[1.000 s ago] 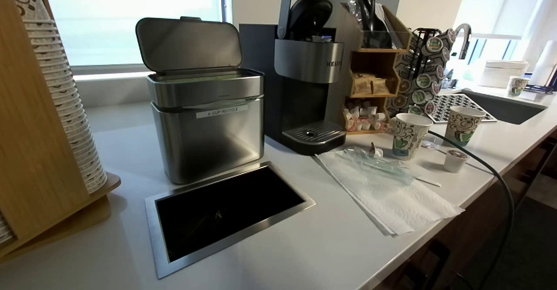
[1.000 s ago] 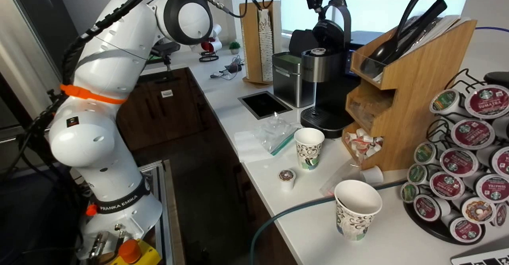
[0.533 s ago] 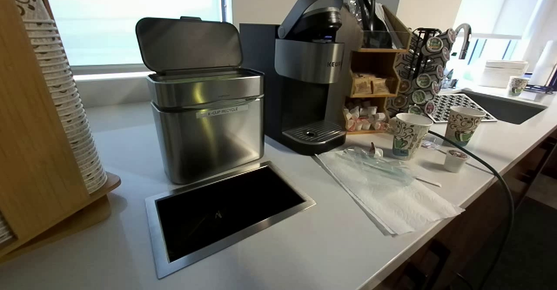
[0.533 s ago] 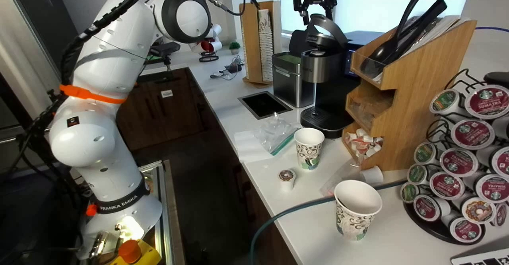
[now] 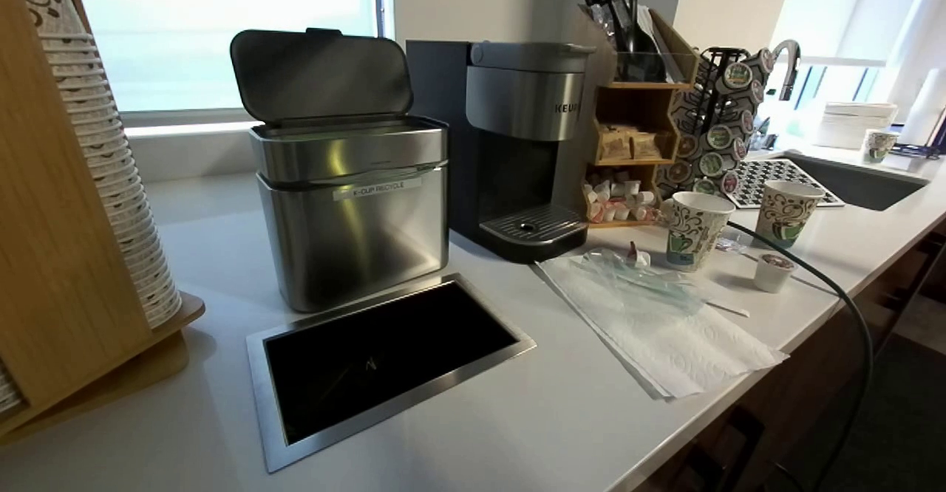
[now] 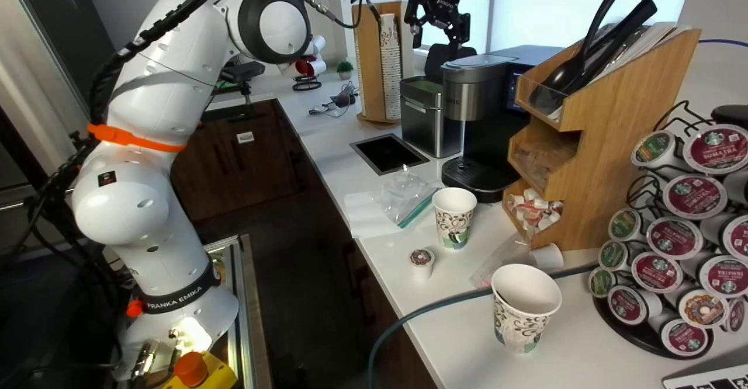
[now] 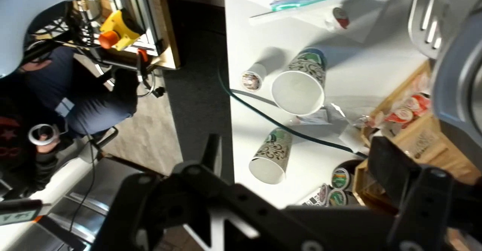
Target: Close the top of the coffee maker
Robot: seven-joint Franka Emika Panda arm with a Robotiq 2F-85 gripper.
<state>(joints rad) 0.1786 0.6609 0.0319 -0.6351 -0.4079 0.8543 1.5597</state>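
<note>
— What are we seeing around us?

— In an exterior view, a white countertop (image 5: 502, 418) is running from near left to far right, and a bright window (image 5: 177, 41) is glowing behind it at far left. In an exterior view, a white robot arm (image 6: 140, 184) is standing on the left.

— And what are we noticing on the surface?

— The coffee maker (image 5: 510, 115) is standing upright mid-countertop, a steel bin (image 5: 355, 226) just left of it with its flap (image 5: 325, 74) standing up. A paper towel (image 5: 680, 359) is lying flat, nearer and to the right.

— How are we finding the gripper (image 7: 296, 145)?

— Its jaws are standing wide apart, gripping nothing; it is hanging high, clear of the coffee maker.

— And the top (image 5: 532, 56)?

— It is lying level on the coffee maker's body, closed. To the right, two paper cups (image 5: 698, 233) are standing, and a pod (image 5: 774, 275) is sitting near the countertop's front edge.
</note>
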